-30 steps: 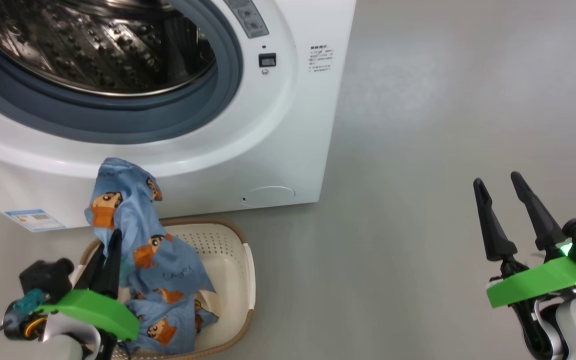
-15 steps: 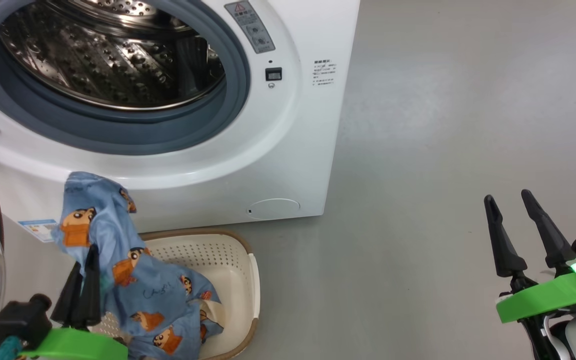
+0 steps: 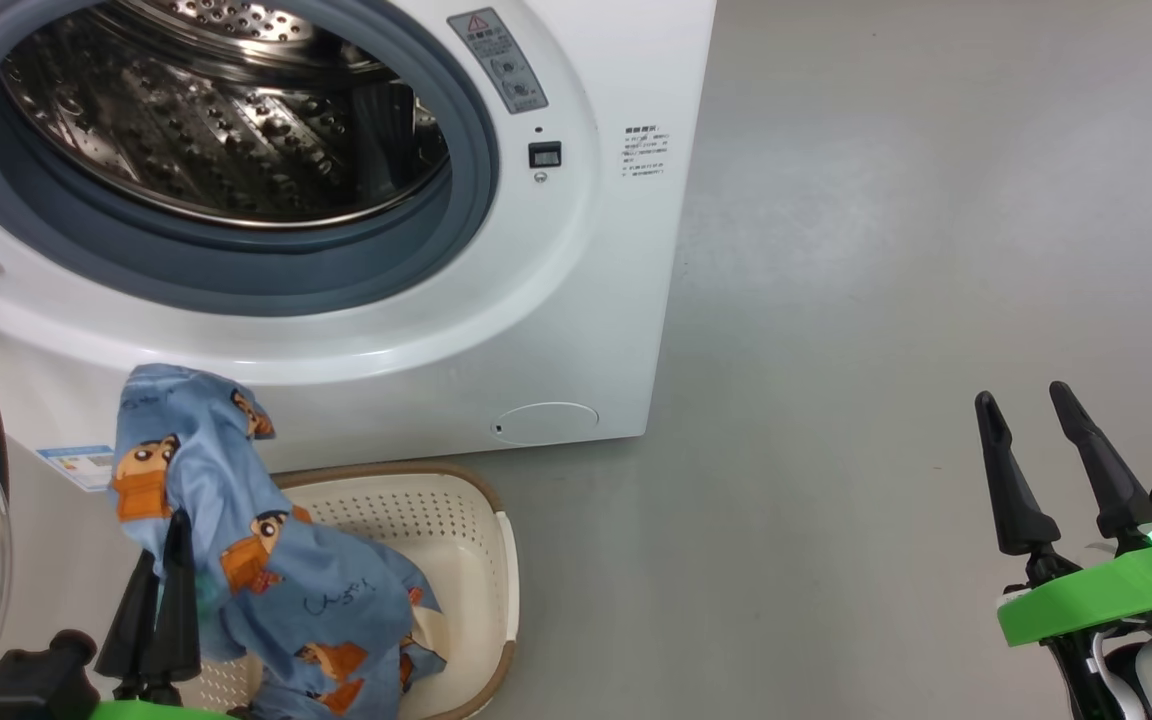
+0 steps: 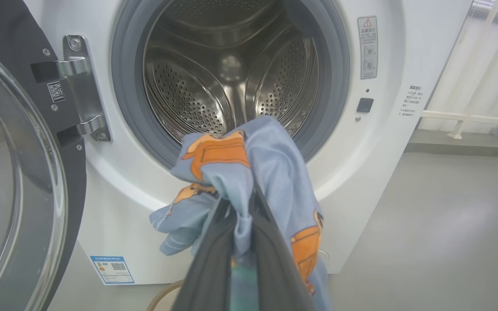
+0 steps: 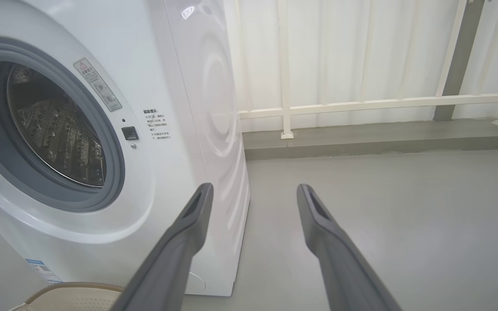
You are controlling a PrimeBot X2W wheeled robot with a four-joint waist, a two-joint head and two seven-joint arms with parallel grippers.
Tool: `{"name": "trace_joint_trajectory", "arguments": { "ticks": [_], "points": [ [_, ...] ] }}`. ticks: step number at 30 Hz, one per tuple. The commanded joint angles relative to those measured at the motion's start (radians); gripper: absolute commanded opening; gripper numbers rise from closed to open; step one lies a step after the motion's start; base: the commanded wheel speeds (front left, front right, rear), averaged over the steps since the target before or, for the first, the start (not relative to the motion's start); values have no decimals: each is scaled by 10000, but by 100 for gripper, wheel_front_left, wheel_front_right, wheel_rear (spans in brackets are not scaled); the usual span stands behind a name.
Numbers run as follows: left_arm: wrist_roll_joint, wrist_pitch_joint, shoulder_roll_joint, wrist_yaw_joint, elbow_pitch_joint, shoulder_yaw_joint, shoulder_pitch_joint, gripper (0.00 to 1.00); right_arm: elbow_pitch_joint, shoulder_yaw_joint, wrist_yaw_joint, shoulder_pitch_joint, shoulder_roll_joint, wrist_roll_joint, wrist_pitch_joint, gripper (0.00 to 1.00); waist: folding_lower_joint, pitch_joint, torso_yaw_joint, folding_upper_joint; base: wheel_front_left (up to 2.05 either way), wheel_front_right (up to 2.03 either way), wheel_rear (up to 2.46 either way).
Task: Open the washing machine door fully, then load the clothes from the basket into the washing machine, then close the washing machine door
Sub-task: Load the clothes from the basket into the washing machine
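The washing machine door (image 4: 20, 181) runs off the left edge, swung wide open. I can't tell 1 garment from 2 in the clothes (image 3: 266, 560): light blue with orange cartoon figures, peak raised before the washing machine (image 3: 576, 300), tail trailing into the basket (image 3: 504, 560). The left gripper (image 3: 161, 560) pinches them. The right gripper (image 3: 1021, 400) hangs spread, well apart.

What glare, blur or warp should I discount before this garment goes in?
Head view: sharp, pale sheen on the grey floor. Left wrist view: the left gripper, shut on the light-blue cartoon-print garment, blurs near the lens; the perforated steel drum mirrors light. Right wrist view: wide-angle bowing of the white washing machine, highlights on its side.
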Motion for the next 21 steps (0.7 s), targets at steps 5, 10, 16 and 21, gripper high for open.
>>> {"name": "trace_joint_trajectory", "arguments": {
  "ticks": [5,10,16,21],
  "points": [
    [120,-107,111,-14,-324,456,-124,0,-283,87,46,137,-170,-20,-80,100,-1,40,-5,0,0,0,0],
    [150,-107,152,-74,-114,423,-485,0,-316,103,46,99,-117,-32,-80,100,-1,170,-7,0,0,0,0],
    [174,-107,306,-174,281,264,-1400,0,-356,121,46,-81,-18,-58,-80,100,-1,544,-26,0,0,0,0],
    [114,-107,467,-235,798,156,-2412,0,-379,166,46,-299,108,-90,-80,100,-1,939,-112,0,0,0,0]
  ]
}}
